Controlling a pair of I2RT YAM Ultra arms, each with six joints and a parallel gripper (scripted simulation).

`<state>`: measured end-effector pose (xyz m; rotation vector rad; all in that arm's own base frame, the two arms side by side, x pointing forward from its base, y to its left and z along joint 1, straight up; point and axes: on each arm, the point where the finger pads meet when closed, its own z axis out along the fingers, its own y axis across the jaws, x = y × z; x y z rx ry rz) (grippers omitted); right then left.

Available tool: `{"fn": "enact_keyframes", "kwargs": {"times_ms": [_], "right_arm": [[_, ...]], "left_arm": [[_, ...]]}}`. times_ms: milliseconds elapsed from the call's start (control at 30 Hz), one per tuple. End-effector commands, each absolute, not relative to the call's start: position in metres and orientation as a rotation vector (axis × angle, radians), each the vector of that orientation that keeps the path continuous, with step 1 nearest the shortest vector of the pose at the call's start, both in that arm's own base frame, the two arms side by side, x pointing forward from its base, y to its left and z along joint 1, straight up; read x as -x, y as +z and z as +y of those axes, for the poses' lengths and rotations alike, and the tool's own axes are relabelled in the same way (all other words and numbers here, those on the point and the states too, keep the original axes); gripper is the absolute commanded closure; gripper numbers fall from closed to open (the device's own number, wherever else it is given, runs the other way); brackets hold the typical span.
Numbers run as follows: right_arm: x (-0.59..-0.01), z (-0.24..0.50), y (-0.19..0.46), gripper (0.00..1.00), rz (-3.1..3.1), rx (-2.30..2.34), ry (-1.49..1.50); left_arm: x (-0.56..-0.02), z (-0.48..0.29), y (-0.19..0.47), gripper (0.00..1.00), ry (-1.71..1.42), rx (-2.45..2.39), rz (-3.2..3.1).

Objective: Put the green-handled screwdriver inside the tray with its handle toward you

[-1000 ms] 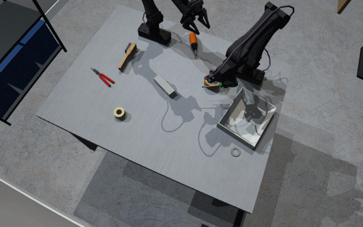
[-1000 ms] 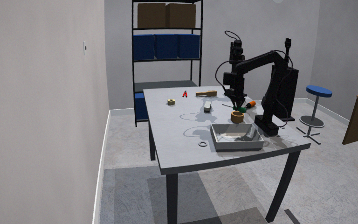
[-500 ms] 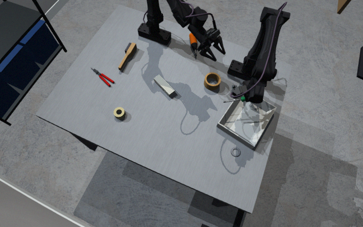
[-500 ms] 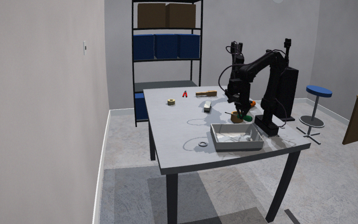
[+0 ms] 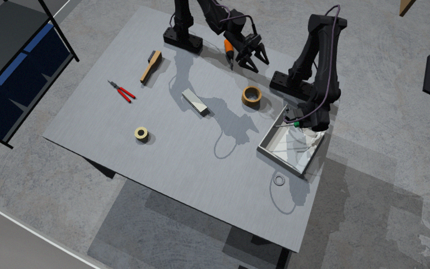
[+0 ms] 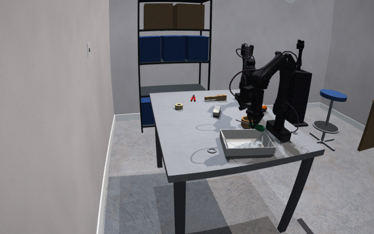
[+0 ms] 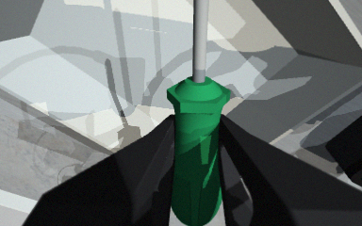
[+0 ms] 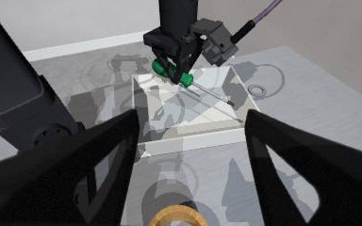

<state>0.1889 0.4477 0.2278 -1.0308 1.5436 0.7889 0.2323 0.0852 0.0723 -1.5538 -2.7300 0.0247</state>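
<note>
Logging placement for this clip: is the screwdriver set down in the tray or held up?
Held up: the left gripper grips the screwdriver's handle, and its shaft's shadow falls apart from it inside the tray.

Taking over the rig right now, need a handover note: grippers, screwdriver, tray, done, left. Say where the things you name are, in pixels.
Left gripper (image 5: 297, 123) (image 6: 253, 125) (image 7: 198, 124) (image 8: 180, 80): shut on green-handled screwdriver (image 5: 297, 124) (image 6: 259, 127) (image 7: 198, 104) (image 8: 188, 81).
Right gripper (image 5: 262, 67) (image 6: 243, 107) (image 8: 193, 115): open, holding nothing.
Tray (image 5: 278, 162) (image 6: 249, 151) (image 7: 320, 38) (image 8: 192, 147): upright; no other objects seen inside.
Done: screwdriver grasped, held above tray.
Left: align handle toward the required table edge, lower fully inside onto floor, release.
</note>
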Motion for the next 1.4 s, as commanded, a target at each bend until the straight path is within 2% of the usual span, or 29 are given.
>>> {"fn": "enact_keyframes", "kwargs": {"times_ms": [0, 233, 667, 833, 900, 1133, 1367], "right_arm": [[-0.187, 0.449, 0.243, 0.35, 1.511, 1.002, 0.808], [-0.187, 0.449, 0.242, 0.35, 1.517, 1.007, 0.805], [-0.189, 0.448, 0.24, 0.35, 1.521, 1.011, 0.802], [-0.189, 0.448, 0.24, 0.35, 1.521, 1.011, 0.802], [-0.189, 0.448, 0.24, 0.35, 1.521, 1.011, 0.802], [-0.189, 0.448, 0.24, 0.35, 1.521, 1.011, 0.802], [-0.189, 0.448, 0.24, 0.35, 1.521, 1.011, 0.802]], "left_arm": [[-0.246, 0.09, 0.072, 0.83, -0.015, 1.587, -2.762], [-0.231, 0.084, 0.06, 0.83, 0.06, 1.576, -2.723], [-0.242, 0.086, 0.084, 0.83, 0.004, 1.508, -2.811], [-0.24, 0.086, 0.081, 0.83, 0.012, 1.154, -2.979], [-0.24, 0.086, 0.081, 0.83, 0.012, 1.154, -2.979], [-0.239, 0.087, 0.079, 0.83, -0.022, 0.523, -3.164], [-0.239, 0.085, 0.079, 0.83, -0.026, 0.295, -3.201]]}}
